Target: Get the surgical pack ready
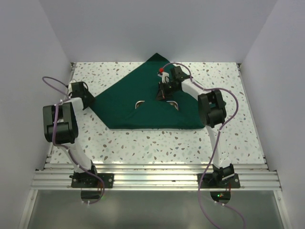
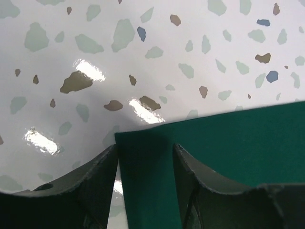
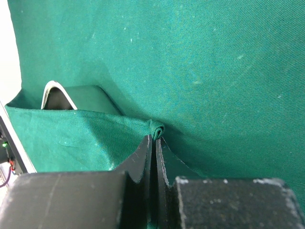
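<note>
No legible writing, no labels, no numbers, on surgical pack (image 1: 125, 107) or table (image 1: 143, 143)

The surgical pack (image 1: 143, 114) is plain dark green. Around it the table (image 1: 157, 143) is glossy white, speckled with grey-green, brown and blue flecks. The fingers (image 2: 86, 186) at the pack's corner are black.

1. Bare table (image 1: 157, 143) strip along the near edge of the drape (image 1: 119, 107): free passage side to side.
2. Right gripper (image 1: 164, 95) and its arm overhang drape's right half; blocked from above.
3. Tray (image 1: 139, 103) corners protrude mid-drape: hard edges.
4. Left gripper (image 2: 144, 151) straddles drape's left corner; table beyond is bare.
5. Walls (image 1: 28, 71) hem left, right, far sides.
</note>
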### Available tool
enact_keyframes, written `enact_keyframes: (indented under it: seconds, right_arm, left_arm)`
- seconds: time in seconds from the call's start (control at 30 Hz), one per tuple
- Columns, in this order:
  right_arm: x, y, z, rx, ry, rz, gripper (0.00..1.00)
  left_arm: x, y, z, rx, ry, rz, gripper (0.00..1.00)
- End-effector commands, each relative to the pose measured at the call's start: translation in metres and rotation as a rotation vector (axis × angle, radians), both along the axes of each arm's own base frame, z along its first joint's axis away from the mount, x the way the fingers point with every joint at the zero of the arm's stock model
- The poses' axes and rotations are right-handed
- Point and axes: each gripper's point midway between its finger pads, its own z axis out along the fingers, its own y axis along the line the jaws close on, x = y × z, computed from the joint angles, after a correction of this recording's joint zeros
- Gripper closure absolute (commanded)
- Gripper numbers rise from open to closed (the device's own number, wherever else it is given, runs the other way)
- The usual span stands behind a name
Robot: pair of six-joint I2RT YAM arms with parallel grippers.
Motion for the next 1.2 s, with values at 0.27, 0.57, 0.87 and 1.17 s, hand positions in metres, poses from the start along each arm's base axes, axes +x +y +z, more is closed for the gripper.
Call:
enact_keyframes:
  seconds: [0.27,0.57,0.87,1.17]
  right_arm:
    - [-0.001,0.000,-0.003,-0.001,0.012,0.013,0.99]
    - [-0.003,-0.002,-0.003,-0.006,0.015,0.012,0.99]
    - [-0.003,-0.002,-0.004,-0.015,0.029,0.009,0.99]
    - [-0.002,-0.003,-0.007,-0.027,0.038,0.002,1.00]
  left_arm:
    - [0.000,0.018,0.006,0.043,-0.006,0.073,0.70]
    - [0.001,0.016,0.001,0.044,-0.003,0.043,0.96]
    - [0.025,-0.012,0.050,0.015,-0.118,-0.091,1.00]
    - [0.018,-0.084,0.154,0.061,-0.282,-0.209,1.00]
